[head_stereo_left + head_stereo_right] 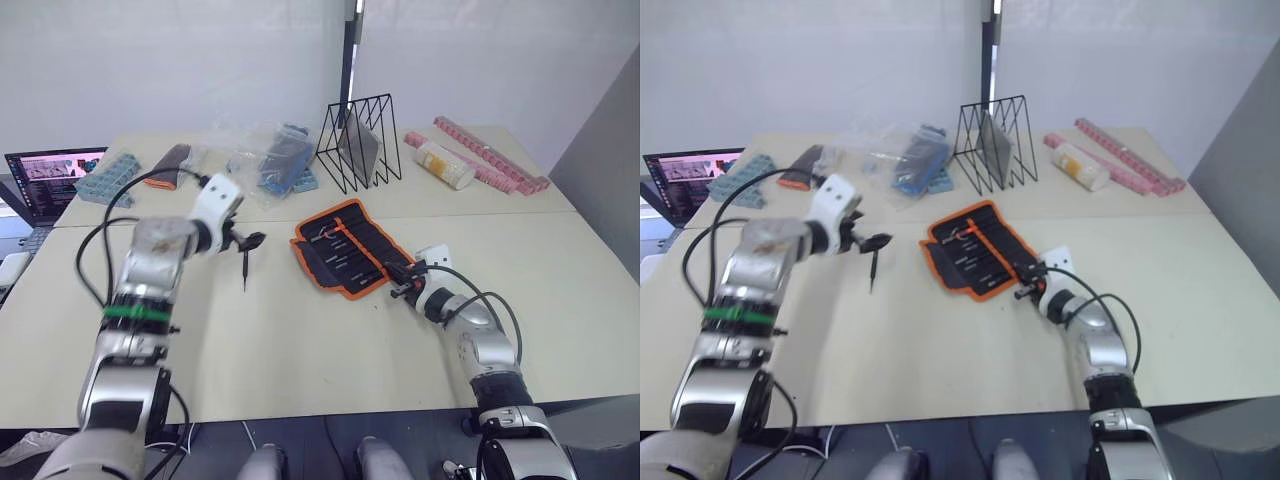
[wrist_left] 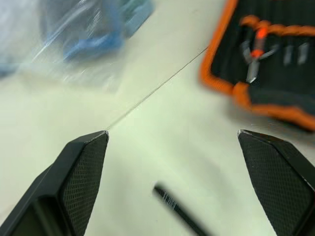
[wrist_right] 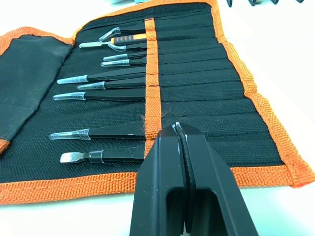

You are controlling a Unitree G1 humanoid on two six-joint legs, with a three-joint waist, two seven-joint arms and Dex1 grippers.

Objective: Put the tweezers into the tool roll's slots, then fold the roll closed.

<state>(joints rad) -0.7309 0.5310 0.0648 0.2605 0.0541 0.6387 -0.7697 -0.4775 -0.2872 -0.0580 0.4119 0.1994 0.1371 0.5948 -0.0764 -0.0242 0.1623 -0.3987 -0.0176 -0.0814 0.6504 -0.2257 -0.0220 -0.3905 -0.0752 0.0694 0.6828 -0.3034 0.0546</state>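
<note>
The tool roll [image 1: 345, 248] lies unfolded in the middle of the table, black with orange edging. Several tweezers [image 3: 106, 81] sit tucked in its slots [image 3: 197, 83], tips pointing out. One loose black tweezer [image 1: 245, 272] lies on the table left of the roll, also seen in the left wrist view [image 2: 177, 212]. My left gripper [image 1: 250, 240] hovers just above that loose tweezer, open and empty, its fingers [image 2: 86, 167] spread wide. At the roll's near right edge is my right gripper [image 3: 178, 127], shut with nothing in it, its tip over the orange strip.
A black wire rack [image 1: 360, 140] stands behind the roll. Clear plastic bags with blue items [image 1: 265, 155], an orange-tipped dark case [image 1: 168, 166] and a blue organizer [image 1: 105, 178] lie at the back left, beside a laptop [image 1: 50, 175]. A white bottle [image 1: 445, 165] and pink strips [image 1: 490, 152] lie at the back right.
</note>
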